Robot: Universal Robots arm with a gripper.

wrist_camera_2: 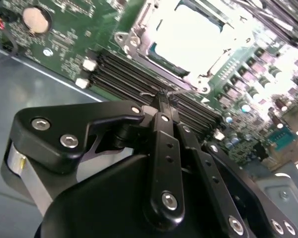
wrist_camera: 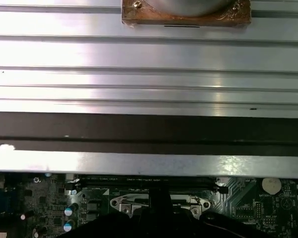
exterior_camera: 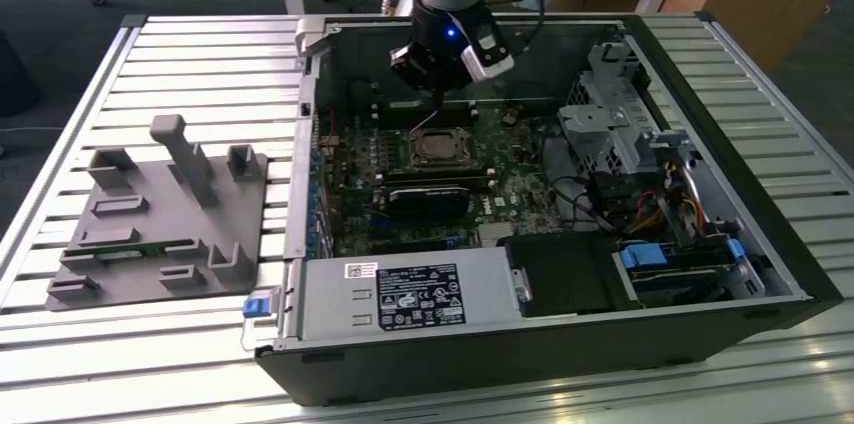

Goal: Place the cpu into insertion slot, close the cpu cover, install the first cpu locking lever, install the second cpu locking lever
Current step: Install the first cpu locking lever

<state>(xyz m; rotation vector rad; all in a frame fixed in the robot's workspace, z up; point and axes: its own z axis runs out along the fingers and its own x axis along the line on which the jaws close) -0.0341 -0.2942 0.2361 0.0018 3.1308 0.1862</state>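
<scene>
Silvery cover (wrist_camera_2: 135, 38), a square frame, appears folded flat on the slot (exterior_camera: 434, 151). It sits mid-board between the memory slots (wrist_camera_2: 124, 74) and a black block (exterior_camera: 427, 194), inside the case (exterior_camera: 787, 274). Gripper (wrist_camera_2: 161, 99): fingers drawn together, tip low over the memory slots, just beside the lever (wrist_camera_2: 178, 89), a thin wire at the slot's memory-side edge; whether it nips the wire cannot be told. Hazards, as judged: the narrow tip may slide off the springy wire, letting it snap back. A slipped tip could gouge the memory slots or small parts along that edge. Force on a lever not caught under its hook could leave the cover loose or load a chip not fully seated. Cpu (wrist_camera_2: 188, 37): pale square in the cut-out, washed by glare, face up, edges square with the board (wrist_camera_2: 64, 39) edges; being square, it has no long axis. Lever axis seemingly follows the slot edge, though little of its length shows.
</scene>
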